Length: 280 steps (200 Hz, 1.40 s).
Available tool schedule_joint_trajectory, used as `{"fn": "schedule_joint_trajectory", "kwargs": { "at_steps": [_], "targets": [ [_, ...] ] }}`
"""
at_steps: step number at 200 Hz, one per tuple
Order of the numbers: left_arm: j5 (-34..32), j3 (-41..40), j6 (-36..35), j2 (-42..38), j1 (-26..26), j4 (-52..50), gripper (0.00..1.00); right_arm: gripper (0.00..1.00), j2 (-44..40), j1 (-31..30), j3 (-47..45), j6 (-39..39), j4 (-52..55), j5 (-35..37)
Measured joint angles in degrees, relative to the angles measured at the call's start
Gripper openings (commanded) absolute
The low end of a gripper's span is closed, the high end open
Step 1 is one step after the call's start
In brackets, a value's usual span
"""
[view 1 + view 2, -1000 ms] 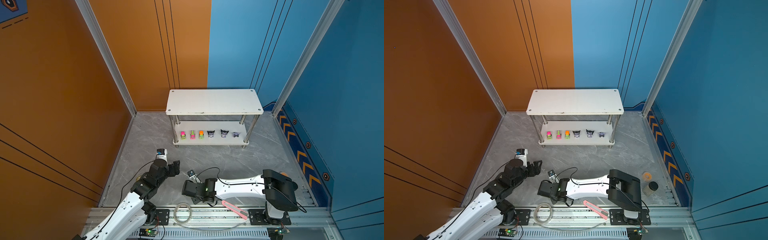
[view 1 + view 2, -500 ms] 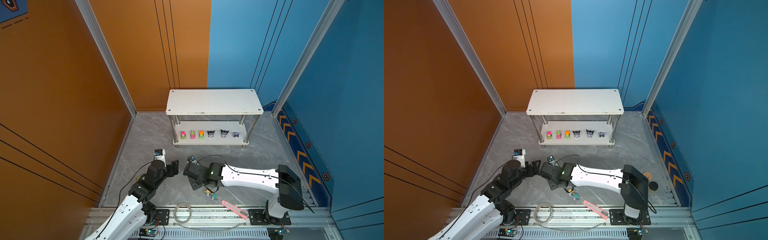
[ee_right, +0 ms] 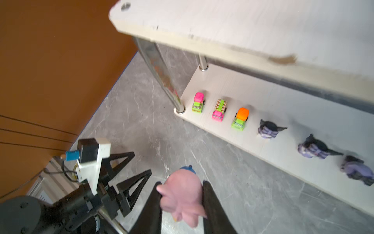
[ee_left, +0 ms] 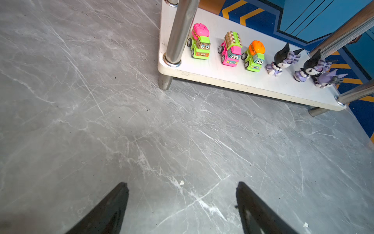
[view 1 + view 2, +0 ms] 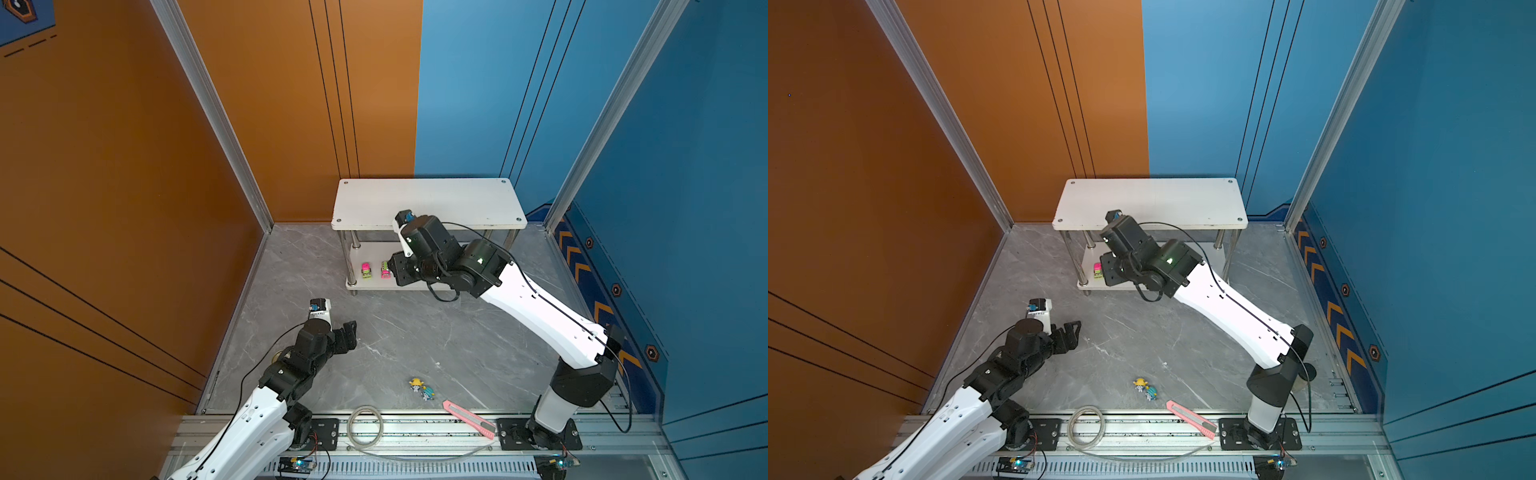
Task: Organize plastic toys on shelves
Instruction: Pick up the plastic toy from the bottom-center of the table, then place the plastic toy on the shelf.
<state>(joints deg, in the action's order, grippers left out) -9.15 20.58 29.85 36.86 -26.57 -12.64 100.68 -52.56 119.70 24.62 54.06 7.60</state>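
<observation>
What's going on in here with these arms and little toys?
The right gripper has its fingers closed on a pink figurine near the shelves. Three trucks and three black-purple figurines already line the lower board. The left gripper hangs open over the floor. A yellow-hatted figurine and a teal-hatted figurine lie near the front rail.

Two arms, left arm point(image 5: 257, 419) and right arm point(image 5: 528, 318): white moulded link shells, black joint housings, green indicator lights point(image 5: 480, 260) on the right. Black cables point(image 5: 557, 309) ran along the links. The wrist cameras point(image 5: 319, 309) had white brackets, black bodies, blue connectors. The left gripper point(image 4: 180, 183) bore black tapered fingers point(image 4: 253, 208). Black base plates point(image 5: 509, 434) were screwed.
</observation>
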Motion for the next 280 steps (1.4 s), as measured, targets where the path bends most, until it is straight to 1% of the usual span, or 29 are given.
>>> {"fn": "schedule_joint_trajectory", "kwargs": {
  "at_steps": [41, 102, 123, 167, 197, 237, 280],
  "targets": [
    [0.02, -0.90, -0.02, 2.05, 0.37, 1.18, 0.85, 0.21, 4.26, 4.94, 9.64, -2.51, 1.62, -1.62],
    [0.70, -0.98, -0.42, 7.21, 0.81, 4.55, 0.85, 0.21, 5.38, 8.02, 18.58, -4.85, 2.71, -4.00],
    [0.92, -0.98, -0.42, 8.11, 0.81, 5.35, 0.85, 0.18, 6.69, 8.96, 21.81, -6.43, 3.48, -3.93],
    [2.54, -0.76, -0.44, 10.12, 0.81, 6.88, 0.85, 0.16, 8.41, 10.32, 22.60, -9.18, 5.25, -1.11],
    [3.23, 1.86, -0.92, 12.44, 0.50, 6.99, 0.85, 0.16, 8.50, 11.39, 22.64, -10.54, 6.49, 1.68],
    [3.19, 6.58, -1.95, 14.80, -2.82, 7.76, 0.85, 0.16, 8.50, 13.53, 22.64, -11.80, 7.58, 4.46],
    [2.27, 8.68, -2.43, 19.04, -6.25, 8.81, 0.85, 0.16, 8.52, 16.20, 22.64, -12.02, 8.59, 5.11]
  ]
}}
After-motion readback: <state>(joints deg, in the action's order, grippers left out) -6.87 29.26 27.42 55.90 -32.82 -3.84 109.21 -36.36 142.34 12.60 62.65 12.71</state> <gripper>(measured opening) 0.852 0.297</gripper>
